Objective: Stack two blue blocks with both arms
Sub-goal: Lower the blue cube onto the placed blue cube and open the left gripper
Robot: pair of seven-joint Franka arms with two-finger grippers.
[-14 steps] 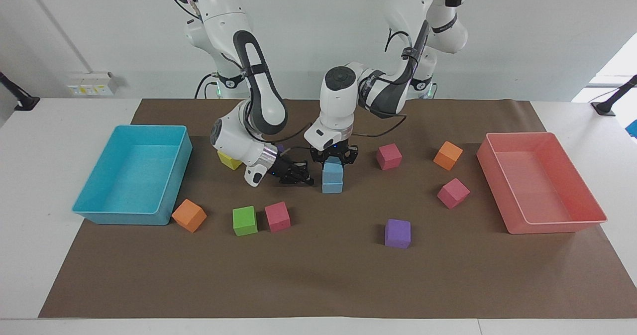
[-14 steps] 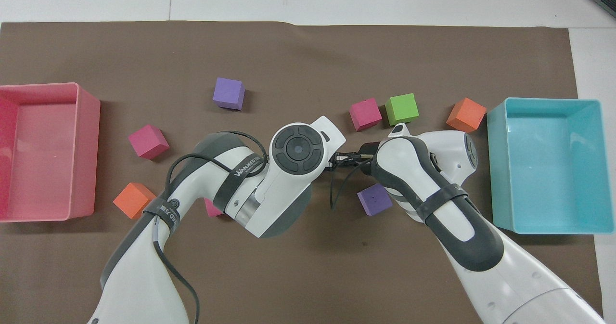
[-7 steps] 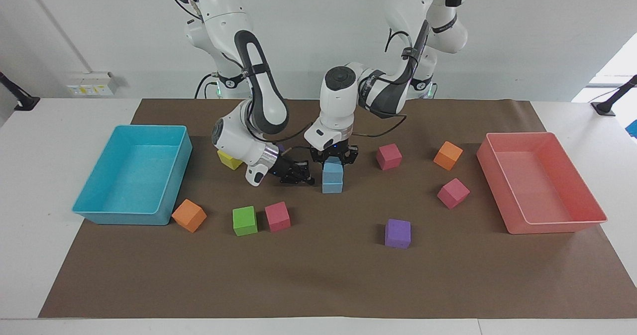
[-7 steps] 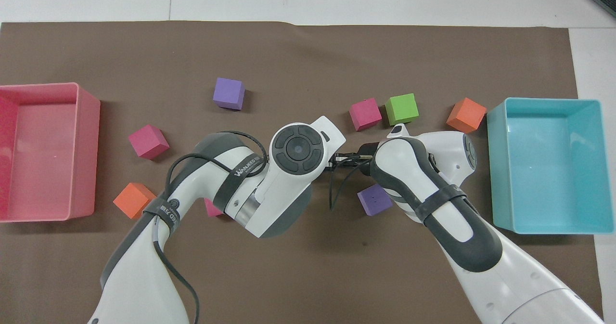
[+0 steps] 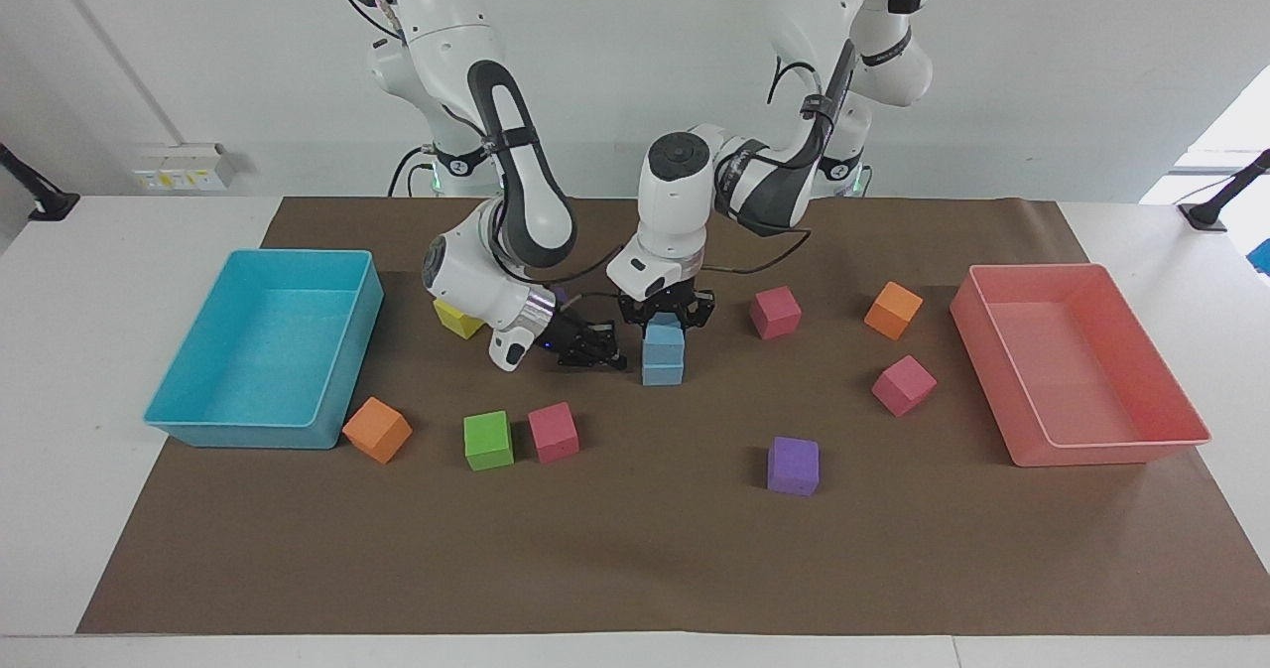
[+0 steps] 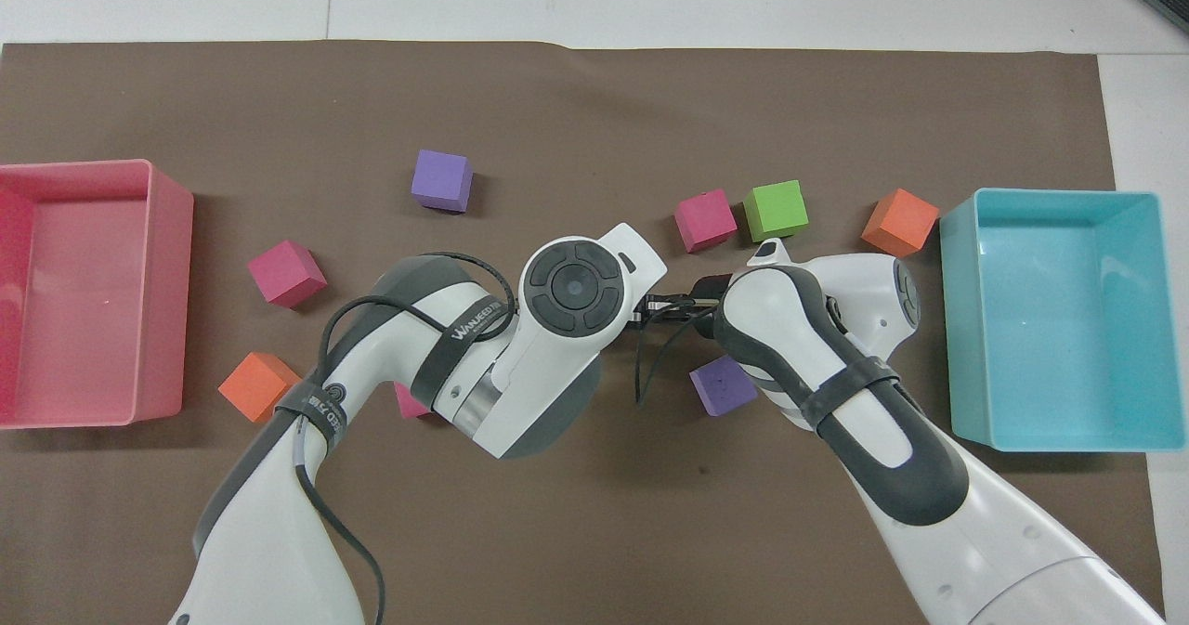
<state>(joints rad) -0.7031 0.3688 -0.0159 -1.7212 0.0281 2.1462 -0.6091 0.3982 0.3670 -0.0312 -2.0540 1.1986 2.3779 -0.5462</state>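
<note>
The two blue blocks stand stacked on the brown mat mid-table, the upper one (image 5: 663,337) square on the lower one (image 5: 663,370). My left gripper (image 5: 665,317) points straight down and straddles the top of the upper block. My right gripper (image 5: 598,347) lies low over the mat beside the stack, toward the right arm's end, with nothing seen in it. In the overhead view the left arm's wrist (image 6: 571,286) hides the stack and the left gripper. Only the right gripper's tip (image 6: 673,305) shows there.
A turquoise tray (image 5: 342,370) stands at the right arm's end and a pink tray (image 5: 1091,447) at the left arm's. Loose cubes lie around: yellow (image 5: 456,322), orange (image 5: 377,430), green (image 5: 488,440), pink (image 5: 553,432), purple (image 5: 793,466), pink (image 5: 903,385), pink (image 5: 775,312), orange (image 5: 893,310).
The right gripper has stayed where it was beside the stack. The left gripper and both blue blocks stay where they were.
</note>
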